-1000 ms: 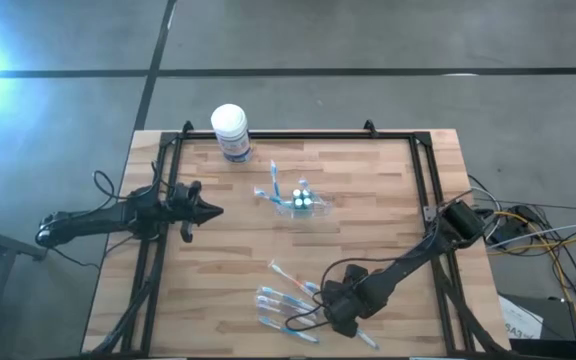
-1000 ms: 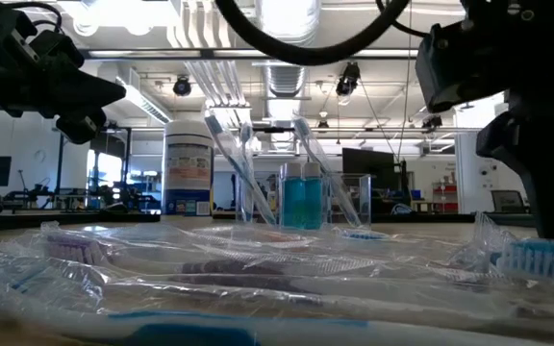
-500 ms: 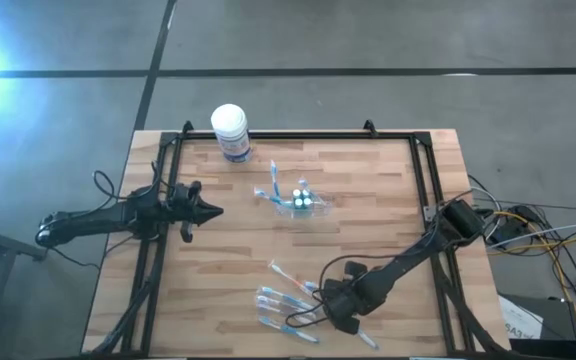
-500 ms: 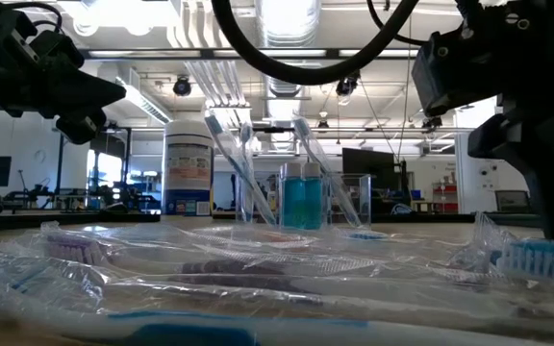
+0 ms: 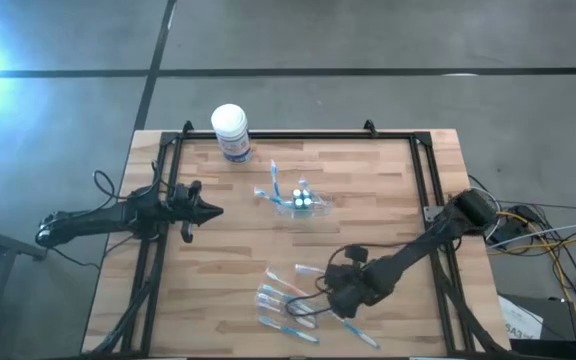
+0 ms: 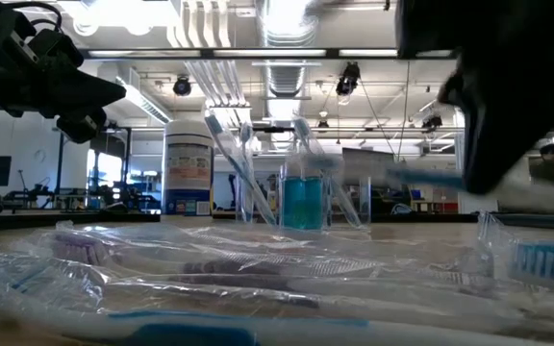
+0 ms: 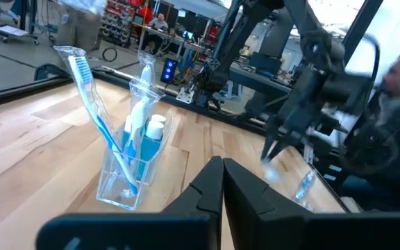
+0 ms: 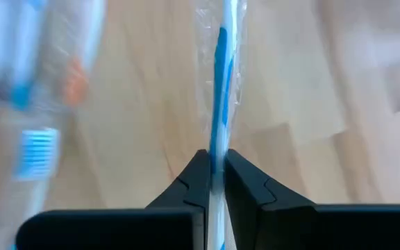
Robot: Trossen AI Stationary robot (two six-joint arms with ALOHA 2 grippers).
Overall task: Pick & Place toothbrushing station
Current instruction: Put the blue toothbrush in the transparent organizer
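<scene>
1. The left hand [image 5: 211,211] waits at the left side of the surface [image 5: 368,180]. Its two fingers are pressed together and it holds nothing.
2. The tub [image 5: 231,131] with the white lid stands at the far edge. It is not part of the job.
3. The cup [image 5: 298,203] is clear and sits near the middle of the surface. A few brushes and white-capped bits already stand in it.
4. The pile [image 5: 283,300] of wrapped brushes lies at the near edge, well apart from the cup.
5. The right hand [image 5: 336,296] is just beside the pile, on its right. Its fingers are closed tight on one wrapped brush [image 8: 219,83], blue and white in clear plastic.
6. I think the picking-up step is in hand now: one brush is gripped and looks lifted off the surface.
7. Next, the right hand needs to carry the brush over to the cup, tip it upright, and drop it in without knocking the cup over.
</scene>
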